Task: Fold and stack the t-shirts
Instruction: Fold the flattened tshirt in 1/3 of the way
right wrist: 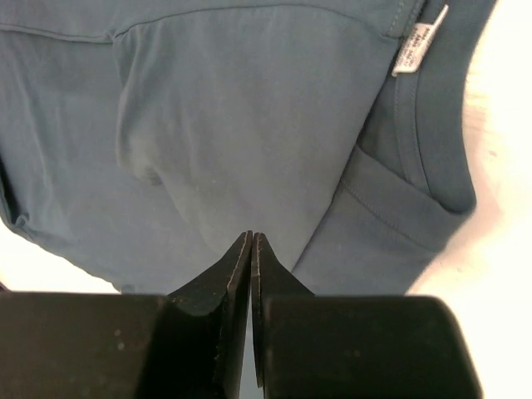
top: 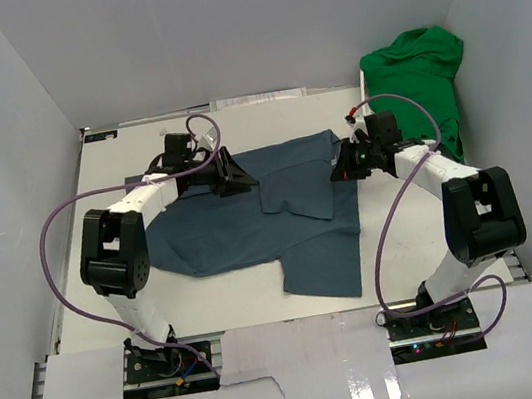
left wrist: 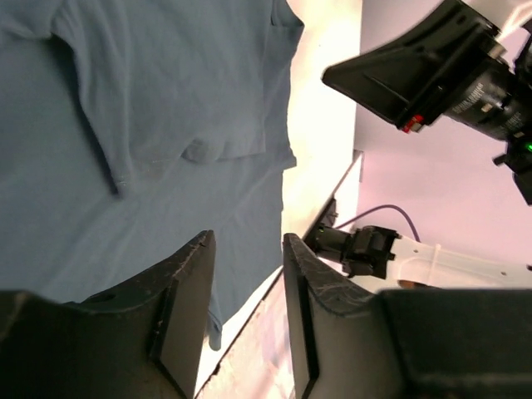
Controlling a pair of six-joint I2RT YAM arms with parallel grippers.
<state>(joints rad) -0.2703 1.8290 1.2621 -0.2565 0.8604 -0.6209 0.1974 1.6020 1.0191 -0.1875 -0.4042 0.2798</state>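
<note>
Right pincer: the right gripper [right wrist: 251, 241] has its two black fingers pressed flat together. No cloth shows between them. Its tip hangs just over the blue cloth.
Left pincer: the left gripper [left wrist: 247, 245] has its jaws parted roughly halfway with nothing between them. Only cloth and table show through the gap.
Under the pincers: a dark slate-blue, soft, short-sleeved cotton t-shirt [top: 250, 227] is spread on the table. The left pincer is over its middle part and the right pincer is at its far right edge.
Shirt details: the small white neck label [right wrist: 418, 50] lies face up by the collar. One flap is folded in over the body near the right pincer.
Shirt edges: the lower hem reaches near the table's front edge and lies wholly on the top.
Second shirt: a bright green cloth t-shirt [top: 415, 70] is heaped in the far right corner, well apart from the blue one. The cloth hides whatever it rests on.
Surface: the flat white table [top: 212, 304] shows bare strips left of the blue shirt, behind it, and between it and the right arm.
Bounds: plain pale walls [top: 248, 20] close in on the left, far and right sides.
Cables: purple leads [top: 50, 244] loop out beside each arm.
</note>
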